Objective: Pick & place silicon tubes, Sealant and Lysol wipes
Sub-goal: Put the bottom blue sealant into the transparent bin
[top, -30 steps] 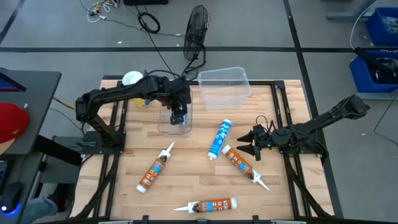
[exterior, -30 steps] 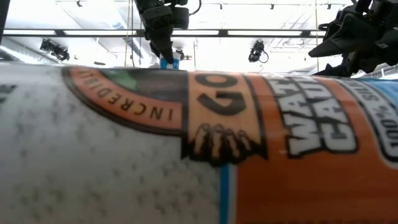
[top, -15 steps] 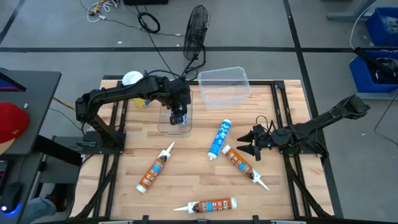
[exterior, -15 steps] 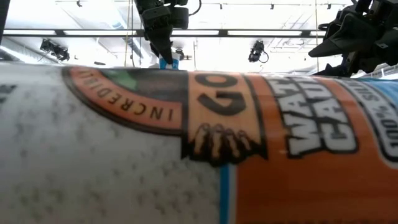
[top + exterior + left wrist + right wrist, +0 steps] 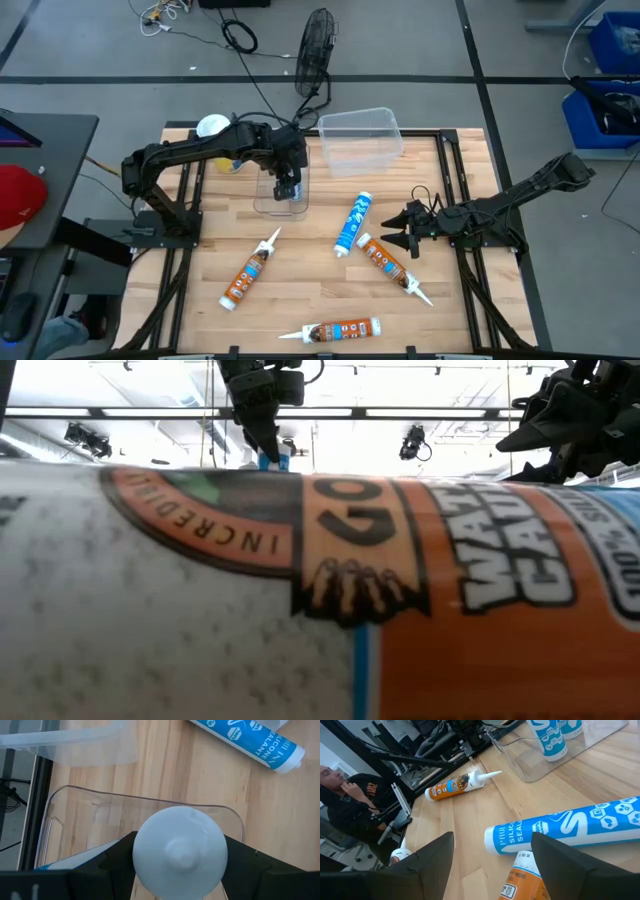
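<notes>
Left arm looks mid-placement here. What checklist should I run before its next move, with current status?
1. left tool shut on the blue-and-white tube: ok.
2. Tube held upright over the small clear bin: ok.
3. Tube bottom resting on the bin floor: cannot tell.
4. right tool open and waiting well away from the bin: ok.
5. Lysol wipes placed: not ok, standing at the table's far-left corner.

No visible change anywhere.
</notes>
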